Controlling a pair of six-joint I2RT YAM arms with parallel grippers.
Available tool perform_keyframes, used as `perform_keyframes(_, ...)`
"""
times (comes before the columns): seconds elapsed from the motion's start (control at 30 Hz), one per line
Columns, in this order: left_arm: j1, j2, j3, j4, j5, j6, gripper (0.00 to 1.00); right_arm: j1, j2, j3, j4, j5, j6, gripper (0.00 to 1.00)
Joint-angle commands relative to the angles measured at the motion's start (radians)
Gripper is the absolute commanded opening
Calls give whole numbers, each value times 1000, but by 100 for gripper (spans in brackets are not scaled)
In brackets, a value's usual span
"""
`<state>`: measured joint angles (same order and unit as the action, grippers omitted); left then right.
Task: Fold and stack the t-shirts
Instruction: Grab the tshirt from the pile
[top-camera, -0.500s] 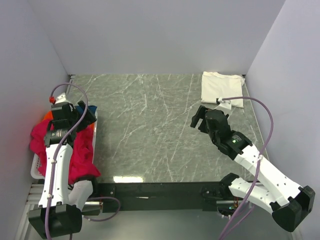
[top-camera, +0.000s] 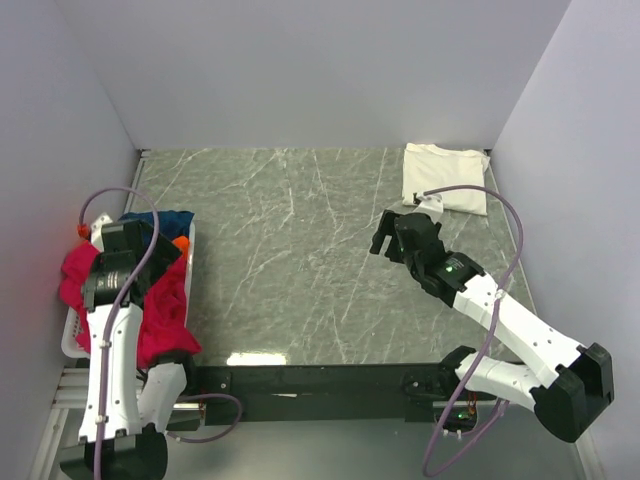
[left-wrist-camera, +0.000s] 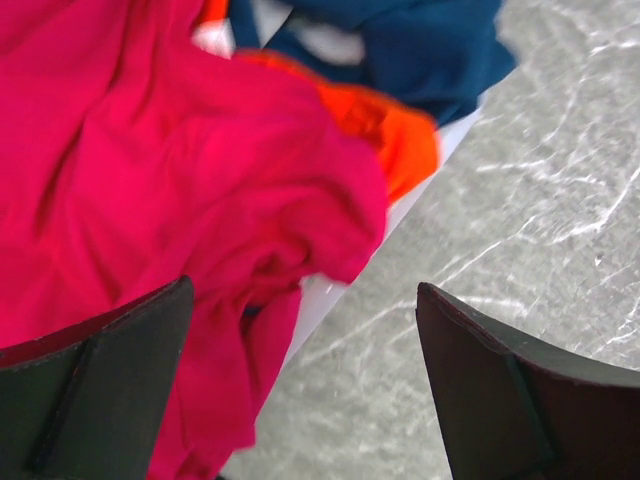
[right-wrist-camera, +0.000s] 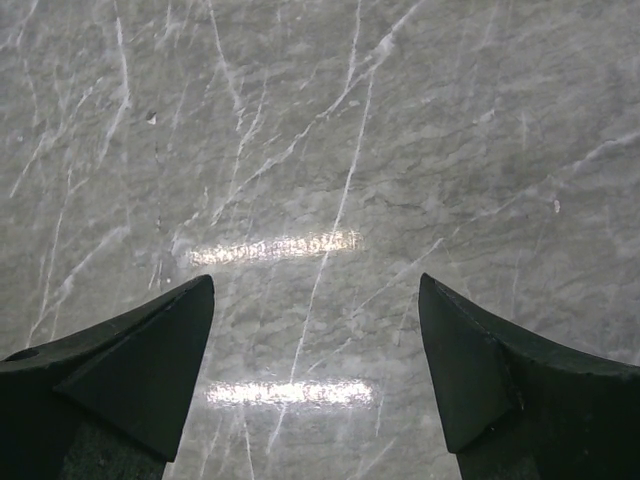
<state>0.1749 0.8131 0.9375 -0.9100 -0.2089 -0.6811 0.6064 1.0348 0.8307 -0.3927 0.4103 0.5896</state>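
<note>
My left claw (left-wrist-camera: 303, 292) gapes wide over the crimson t-shirt (left-wrist-camera: 150, 180) heaped in the basket (top-camera: 69, 339). My right claw (right-wrist-camera: 315, 285) hangs wide and empty above the worktop (right-wrist-camera: 330, 120). The cream t-shirt (top-camera: 445, 177) lies folded at the far right.

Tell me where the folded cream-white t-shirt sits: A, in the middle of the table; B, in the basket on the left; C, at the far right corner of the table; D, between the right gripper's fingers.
C: the cream-white t-shirt lies folded flat on the table, up in its far right corner.
</note>
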Motion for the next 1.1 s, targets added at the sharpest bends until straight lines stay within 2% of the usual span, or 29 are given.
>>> perform_keyframes(0.0,-5,-78,-41,-101,-35,-109,99,6,10,33,67,-13,-2,89)
perform_keyframes(0.17,-5,-118,-120,-119,-27,-163,99,6,7,5,87,-22,9,89)
perform_keyframes(0.37,-5,-63,-170,-63,42,-204,97,6,-16,-24,87,-13,10,89)
perform_keyframes(0.53,-3,-42,-212,-56,80,-228,87,4,-41,-38,84,15,10,89)
perform_keyframes(0.57,-5,-46,-216,-59,82,-229,83,4,-44,-38,86,18,9,89)
perform_keyframes(0.63,-3,-60,-220,-67,78,-232,62,3,-50,-38,83,33,6,89)
perform_keyframes(0.67,-3,-63,-218,-70,78,-230,51,4,-51,-39,84,36,3,89)
perform_keyframes(0.7,-3,-68,-215,-72,78,-232,29,3,-53,-39,84,38,3,89)
perform_keyframes(0.73,-5,-68,-206,-75,77,-230,16,1,-55,-41,86,39,0,89)
perform_keyframes(0.8,-5,-63,-189,-79,66,-227,1,-2,-52,-39,89,38,-2,89)
perform_keyframes(0.9,-5,-51,-129,-87,45,-215,0,-3,-41,-31,91,35,-5,89)
perform_keyframes(1.07,-5,-20,65,-34,65,-198,0,-7,-22,-13,97,30,-16,89)
